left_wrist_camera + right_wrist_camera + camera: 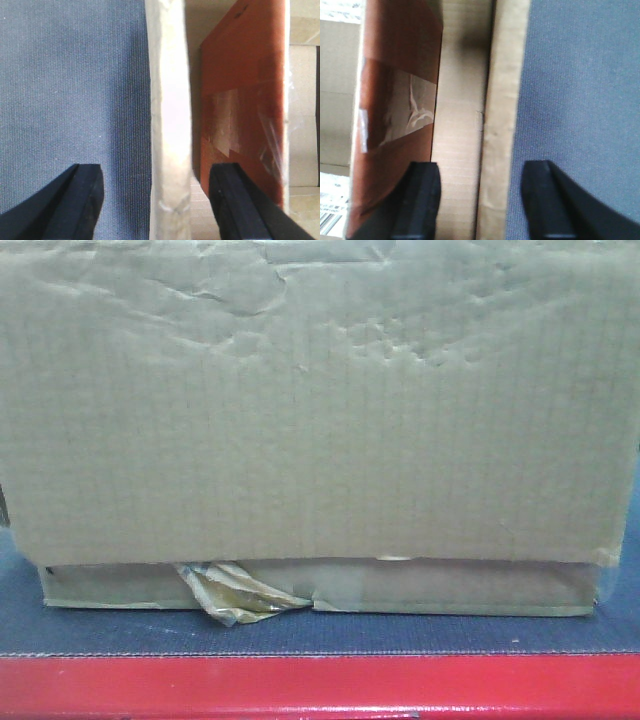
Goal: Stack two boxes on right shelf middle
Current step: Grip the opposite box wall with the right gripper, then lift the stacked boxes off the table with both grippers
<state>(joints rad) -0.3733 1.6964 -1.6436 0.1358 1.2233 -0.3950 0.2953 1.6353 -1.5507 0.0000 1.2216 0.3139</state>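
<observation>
- Tall box [320, 400] sits on shallow box [450, 588]. Both are on a dark mat [120, 638] w/ red edge [320, 685], low in the front view. Top box is wider and overhangs the lower one at both ends. The stack looks made, but on the mat, not the right shelf.
- Left jaws: wide open, nothing held. Black fingers [82, 200] at bottom of frame straddle a pale cardboard wall [170, 100], w/ a gap either side. Reads as lined up to pinch that edge.
- Right jaws: also wide open and empty. Fingers [422, 200] straddle a tan cardboard edge [502, 100], mat to frame right.
- One arm per end is prob. because the box is too wide for a single grip, so a two-arm lift seems intended.
- Right shelf: not in any view, so no way to judge how far off it is.
- Tall box fills the front view. Its top and sides are cut off, and nothing behind it shows.
- Crumpled tape [240, 600] hangs at the shallow box front, and the seam under it is unclear.
- Can't tell which box the straddled walls belong to.
- Red-brown panel [245, 75] w/ clear tape sits beside the wall; also seen by the right wrist cam [400, 50]. Can't say what it is. Right wrist view is mostly sharp.
</observation>
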